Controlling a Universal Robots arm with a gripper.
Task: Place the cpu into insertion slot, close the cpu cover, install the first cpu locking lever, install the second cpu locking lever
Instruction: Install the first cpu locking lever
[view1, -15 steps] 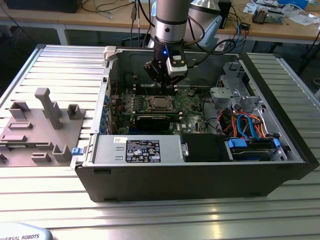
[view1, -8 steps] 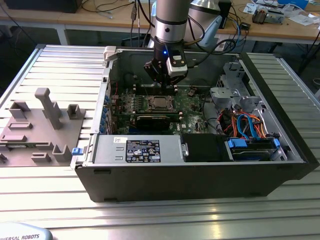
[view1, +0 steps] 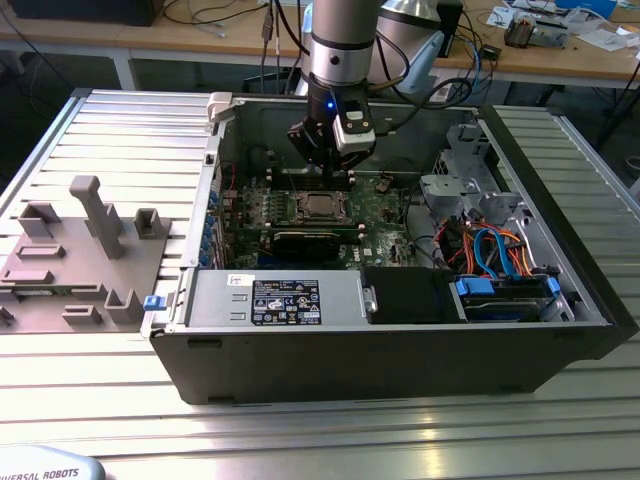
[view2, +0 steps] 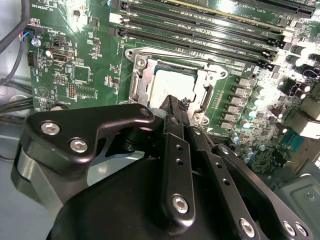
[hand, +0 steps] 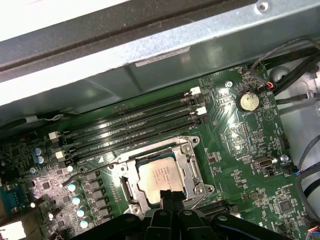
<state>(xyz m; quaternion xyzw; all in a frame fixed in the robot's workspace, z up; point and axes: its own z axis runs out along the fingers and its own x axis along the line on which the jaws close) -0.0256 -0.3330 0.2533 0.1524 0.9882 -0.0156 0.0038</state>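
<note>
Hovering just above the socket area, the gripper (hand: 171, 196) has its black fingers pressed together with no gap visible between the tips and nothing pinched between them; in the second wrist view the tips (view2: 172, 106) sit over the near edge of the cpu cover (view2: 141, 76).

The cpu (hand: 161, 176) lies flat and square inside the insertion slot (hand: 131, 196), its silvery top face showing through the window of the cpu cover (hand: 194, 176), which appears lowered around the chip. In the exterior view the gripper (view1: 330, 172) stands directly over the cpu (view1: 320, 206), inside the open black computer case (view1: 380, 372).

A thin locking lever (hand: 95, 171) runs along each side of the socket at right angles to the memory slots (hand: 135, 126). Whether either lever is latched cannot be told from these views.

Judgement: chip placement looks complete, and the work in hand concerns the cover and levers. To perform it well:

- Keep the fingertips on the metal frame or lever only, never on the chip face or the capacitors (hand: 75, 196) beside the socket.
- Apply force straight down, then sideways under the retention hook; a slanted push may skid the tips off the thin wire.
- Confirm the cover lies flat before loading a lever.
</note>
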